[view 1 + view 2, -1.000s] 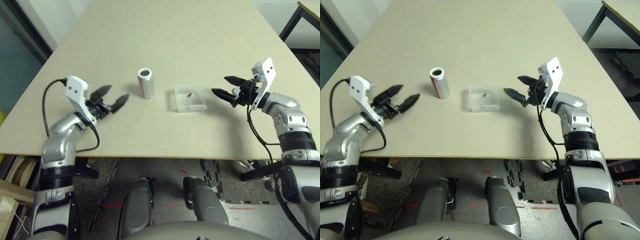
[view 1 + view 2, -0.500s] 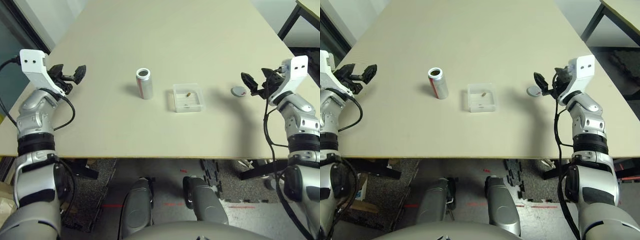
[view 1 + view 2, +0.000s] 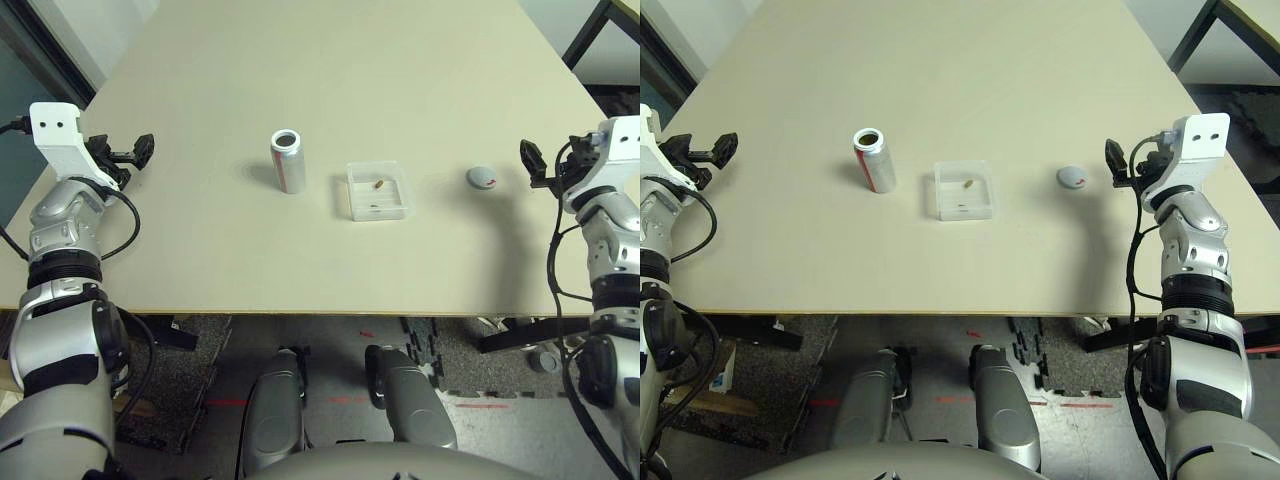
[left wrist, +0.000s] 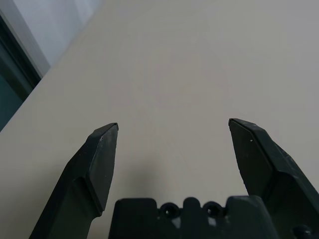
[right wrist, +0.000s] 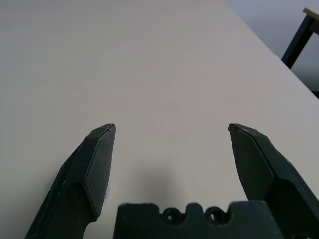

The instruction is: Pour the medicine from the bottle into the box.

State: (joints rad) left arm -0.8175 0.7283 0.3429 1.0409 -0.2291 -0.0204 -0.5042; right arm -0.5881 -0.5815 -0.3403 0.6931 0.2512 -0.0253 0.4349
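Inspector: Bottle (image 3: 287, 160) location at time of check?

Recorder: Bottle stood upright and uncapped on the table (image 3: 330, 60), left of centre in the head view, red mark on its side. Its mouth faced up.

Inspector: Box (image 3: 379, 191)?

Recorder: Clear box lay flat just right of the bottle, near it but apart. One small brownish pill (image 3: 379, 185) lay inside, toward its upper half. A second speck below it was too small to identify.

Inspector: Cap (image 3: 481, 177)?

Recorder: Grey cap rested on the table to the right of the box, well apart from it, near the right gripper (image 3: 531, 164).

Inspector: Grippers?

Recorder: Left gripper (image 3: 133, 151) was at the left edge of the frame, fingers spread wide, nothing between them. Right gripper was at the right edge, fingers likewise spread, nothing held. Both wrist views showed bare tabletop between the fingertips (image 4: 107, 137).
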